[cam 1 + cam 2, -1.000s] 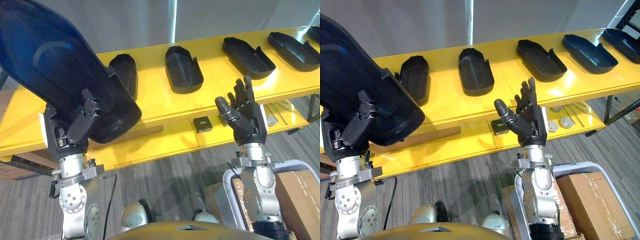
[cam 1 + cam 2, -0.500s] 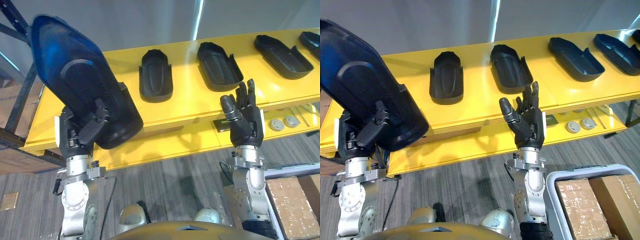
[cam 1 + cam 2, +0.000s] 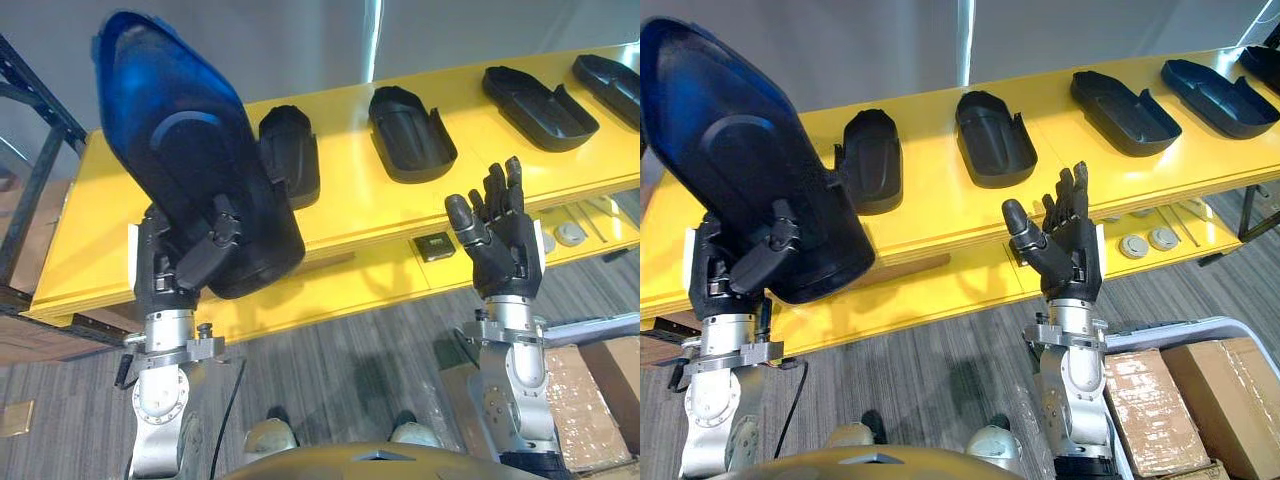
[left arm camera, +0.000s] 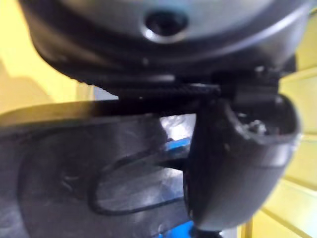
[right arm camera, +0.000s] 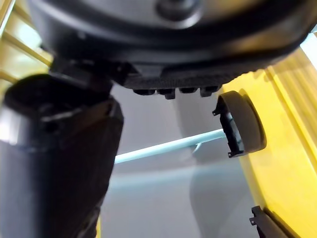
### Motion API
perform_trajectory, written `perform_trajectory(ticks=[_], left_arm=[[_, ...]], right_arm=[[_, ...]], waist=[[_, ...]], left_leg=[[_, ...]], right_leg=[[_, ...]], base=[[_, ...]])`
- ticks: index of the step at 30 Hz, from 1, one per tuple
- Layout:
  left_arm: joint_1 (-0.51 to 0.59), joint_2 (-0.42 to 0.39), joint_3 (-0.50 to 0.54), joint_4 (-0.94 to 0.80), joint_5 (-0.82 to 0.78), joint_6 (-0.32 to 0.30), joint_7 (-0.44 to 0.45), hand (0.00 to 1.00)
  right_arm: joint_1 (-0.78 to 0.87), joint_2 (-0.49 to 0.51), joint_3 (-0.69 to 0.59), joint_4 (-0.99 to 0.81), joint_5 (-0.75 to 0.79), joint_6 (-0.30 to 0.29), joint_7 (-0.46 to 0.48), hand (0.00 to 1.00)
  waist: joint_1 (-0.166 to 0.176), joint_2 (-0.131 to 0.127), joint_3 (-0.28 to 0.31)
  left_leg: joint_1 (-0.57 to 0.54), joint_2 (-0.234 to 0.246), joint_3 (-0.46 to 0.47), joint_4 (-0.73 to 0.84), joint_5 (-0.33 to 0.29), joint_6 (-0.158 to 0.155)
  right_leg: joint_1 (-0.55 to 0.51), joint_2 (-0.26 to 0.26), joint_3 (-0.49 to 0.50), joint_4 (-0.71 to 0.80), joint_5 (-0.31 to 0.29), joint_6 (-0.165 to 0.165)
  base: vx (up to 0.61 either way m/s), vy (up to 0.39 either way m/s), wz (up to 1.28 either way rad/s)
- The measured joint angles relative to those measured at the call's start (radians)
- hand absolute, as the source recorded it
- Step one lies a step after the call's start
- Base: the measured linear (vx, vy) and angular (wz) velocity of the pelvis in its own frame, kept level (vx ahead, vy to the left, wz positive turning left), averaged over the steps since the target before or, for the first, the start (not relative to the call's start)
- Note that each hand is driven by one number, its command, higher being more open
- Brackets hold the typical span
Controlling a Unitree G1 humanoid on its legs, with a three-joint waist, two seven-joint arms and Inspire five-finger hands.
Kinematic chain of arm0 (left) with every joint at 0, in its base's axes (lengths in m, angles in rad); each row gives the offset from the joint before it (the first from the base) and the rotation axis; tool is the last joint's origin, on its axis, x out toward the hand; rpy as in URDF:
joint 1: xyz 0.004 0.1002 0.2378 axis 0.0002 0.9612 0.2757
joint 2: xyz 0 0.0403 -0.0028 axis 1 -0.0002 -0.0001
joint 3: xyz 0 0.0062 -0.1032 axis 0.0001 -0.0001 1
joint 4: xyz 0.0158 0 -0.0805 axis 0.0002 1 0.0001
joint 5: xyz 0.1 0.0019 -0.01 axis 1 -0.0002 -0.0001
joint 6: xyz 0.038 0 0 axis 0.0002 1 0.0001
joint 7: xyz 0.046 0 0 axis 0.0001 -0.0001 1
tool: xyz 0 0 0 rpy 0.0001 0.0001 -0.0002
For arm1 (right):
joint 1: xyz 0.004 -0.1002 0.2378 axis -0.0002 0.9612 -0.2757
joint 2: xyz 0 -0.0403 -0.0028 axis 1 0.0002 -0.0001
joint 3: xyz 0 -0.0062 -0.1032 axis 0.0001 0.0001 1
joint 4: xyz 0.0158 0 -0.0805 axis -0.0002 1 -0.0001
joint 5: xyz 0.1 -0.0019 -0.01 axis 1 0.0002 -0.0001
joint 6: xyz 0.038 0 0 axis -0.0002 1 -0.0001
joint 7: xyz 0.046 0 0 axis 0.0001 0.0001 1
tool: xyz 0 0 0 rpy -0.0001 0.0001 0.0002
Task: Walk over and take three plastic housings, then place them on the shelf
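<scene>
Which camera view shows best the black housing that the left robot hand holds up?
The left eye view: the whole housing is in frame, with the left robot hand gripping its lower end. In the right eye view it reaches the picture's edge; the left wrist view shows a close dark part of it.

My left hand grips a plastic housing upright, in front of the left part of the shelf, partly covering the leftmost of the row of housings on its top board. My right hand, fingers straight, is raised before the lower board, where a small box and round discs lie. Cardboard boxes sit at my lower right.
</scene>
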Motion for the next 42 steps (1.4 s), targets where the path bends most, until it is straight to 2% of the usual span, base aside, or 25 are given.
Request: perform_trajectory(ticks=[3, 5, 7, 8, 11, 16, 18, 21, 25, 30, 36, 40, 42], left_arm=[[-0.001, -0.002, 0.027, 0.000, 0.009, 0.000, 0.068, 0.00], [-0.004, -0.003, 0.034, 0.000, 0.020, 0.001, 0.109, 0.00], [-0.011, -0.002, 0.035, 0.000, 0.071, 0.004, 0.144, 0.00], [-0.012, -0.001, 0.035, -0.003, 0.105, 0.009, 0.149, 0.00], [-0.001, 0.007, 0.049, -0.026, 0.170, 0.052, 0.149, 0.00], [0.046, 0.051, 0.161, -0.035, 0.173, 0.091, 0.151, 0.00], [0.065, 0.051, 0.203, -0.035, 0.164, 0.107, 0.144, 0.00], [0.075, 0.051, 0.231, -0.033, 0.163, 0.138, 0.133, 0.00], [0.070, 0.080, 0.250, 0.009, 0.151, 0.142, 0.133, 0.00], [0.006, 0.108, 0.249, 0.124, 0.099, 0.148, 0.085, 0.00], [-0.111, 0.155, 0.267, 0.331, -0.042, 0.160, 0.046, 0.00], [-0.195, 0.258, 0.297, 0.540, -0.033, 0.178, 0.094, 0.00], [-0.275, 0.315, 0.324, 0.663, -0.030, 0.199, 0.130, 0.00]], right_arm=[[-0.005, -0.036, -0.009, 0.009, -0.001, 0.000, 0.058, 1.00], [-0.008, -0.037, -0.017, 0.008, 0.001, 0.000, 0.087, 1.00], [-0.008, -0.036, -0.018, 0.007, 0.009, 0.000, 0.102, 1.00], [-0.008, -0.032, -0.014, 0.006, 0.011, 0.000, 0.104, 1.00], [-0.009, -0.012, 0.016, 0.002, 0.012, 0.000, 0.104, 1.00], [-0.039, -0.009, 0.182, 0.001, 0.017, 0.001, 0.119, 1.00], [-0.062, -0.008, 0.258, 0.002, 0.000, 0.003, 0.132, 1.00], [-0.098, -0.010, 0.303, 0.013, -0.031, 0.006, 0.164, 1.00], [-0.128, -0.020, 0.323, 0.034, -0.011, 0.006, 0.230, 1.00], [-0.161, -0.061, 0.340, 0.095, -0.010, 0.015, 0.235, 1.00], [-0.152, -0.094, 0.344, 0.100, -0.035, 0.067, 0.234, 1.00], [-0.087, -0.102, 0.355, 0.093, 0.017, 0.163, 0.301, 1.00], [-0.037, -0.130, 0.385, 0.090, 0.040, 0.237, 0.348, 1.00]], waist=[[0.007, 0.010, -0.006], [0.006, 0.007, -0.009], [-0.005, 0.011, -0.017], [-0.008, 0.018, -0.023], [-0.005, 0.025, -0.033], [0.015, 0.027, -0.039], [0.043, 0.023, -0.047], [0.071, 0.022, -0.056], [0.065, 0.032, -0.068], [0.060, 0.062, -0.080], [0.049, 0.091, -0.076], [0.016, 0.094, -0.077], [0.001, 0.097, -0.075]], left_leg=[[0.017, 0.020, 0.033, -0.021, 0.007, 0.010], [0.036, 0.010, 0.038, -0.067, 0.030, 0.029], [0.059, -0.005, 0.043, -0.131, 0.061, 0.023], [0.071, -0.015, 0.042, -0.174, 0.082, 0.006], [0.082, -0.037, 0.021, -0.235, 0.119, -0.005], [0.082, -0.067, -0.033, -0.300, 0.157, -0.005], [0.077, -0.075, -0.054, -0.320, 0.168, -0.005], [0.064, -0.081, -0.072, -0.320, 0.173, -0.002], [0.049, -0.084, -0.078, -0.319, 0.180, -0.001], [0.032, -0.080, -0.085, -0.319, 0.189, -0.002], [0.032, -0.081, -0.053, -0.318, 0.197, -0.003], [0.028, -0.075, -0.014, -0.309, 0.193, -0.006], [-0.002, -0.071, 0.005, -0.295, 0.192, -0.005]], right_leg=[[-0.002, 0.015, 0.010, 0.004, -0.002, -0.004], [-0.009, 0.008, 0.006, 0.028, -0.017, -0.007], [-0.016, -0.007, -0.019, 0.067, -0.043, -0.009], [-0.017, -0.013, -0.040, 0.084, -0.049, -0.003], [-0.009, -0.021, -0.078, 0.095, -0.051, 0.000], [0.014, -0.035, -0.132, 0.083, -0.040, 0.015], [0.027, -0.034, -0.152, 0.065, -0.034, 0.023], [0.033, -0.037, -0.171, 0.059, -0.032, 0.025], [0.026, -0.037, -0.177, 0.054, -0.028, 0.026], [0.001, -0.040, -0.179, 0.077, -0.037, 0.015], [-0.071, -0.072, -0.128, 0.178, -0.085, 0.001], [-0.118, -0.074, -0.082, 0.211, -0.098, -0.004], [-0.170, -0.077, -0.054, 0.236, -0.103, -0.007]], base=[[-0.03, -0.004, -0.11], [-0.04, -0.004, 0.08], [-0.05, -0.017, 0.30], [-0.04, -0.014, 0.38], [-0.05, -0.013, 0.38], [-0.03, 0.016, 0.36], [-0.01, 0.014, 0.33], [0.01, 0.001, 0.23], [0.01, -0.005, 0.05], [-0.01, -0.009, 0.03], [-0.03, -0.005, -0.15], [-0.05, -0.019, -0.30], [-0.05, -0.024, -0.26]])
